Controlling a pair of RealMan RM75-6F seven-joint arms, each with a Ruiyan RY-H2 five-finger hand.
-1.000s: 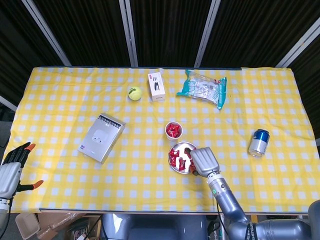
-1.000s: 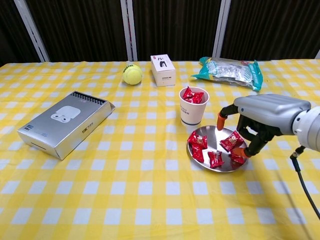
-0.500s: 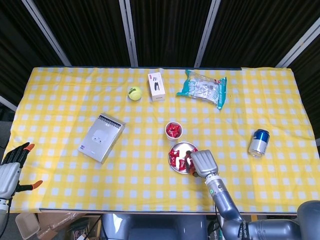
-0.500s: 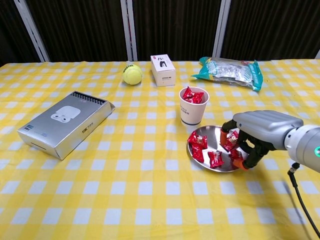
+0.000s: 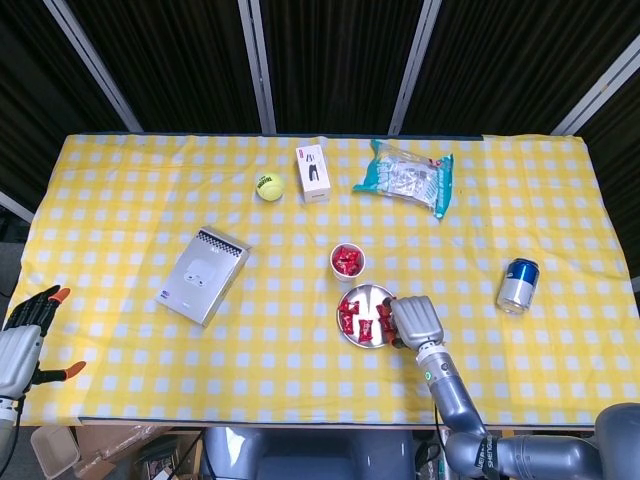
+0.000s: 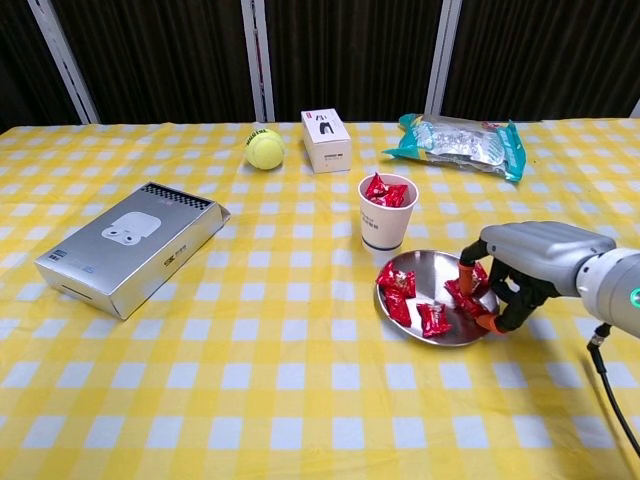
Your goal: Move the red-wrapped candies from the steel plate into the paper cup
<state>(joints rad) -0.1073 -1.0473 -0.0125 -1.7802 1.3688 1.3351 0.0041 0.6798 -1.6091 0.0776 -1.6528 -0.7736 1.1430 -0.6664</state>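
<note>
Four or so red-wrapped candies [image 6: 433,318] lie on one steel plate [image 6: 425,264] under the right robot hand [image 6: 520,268], whose fingertips [image 6: 487,321] pinch one; one paper cup [image 6: 386,225] stands just beyond. Yellow checked cloth covers the desk [image 6: 250,380], dark curtains behind. Left robot hand [image 5: 22,335] hangs released off its edge.

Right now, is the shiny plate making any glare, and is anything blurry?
Chest view: the steel plate shows soft grey reflections, no harsh glare, and everything looks sharp. Head view: the plate is small, so its candies blur together beside the right hand.
</note>
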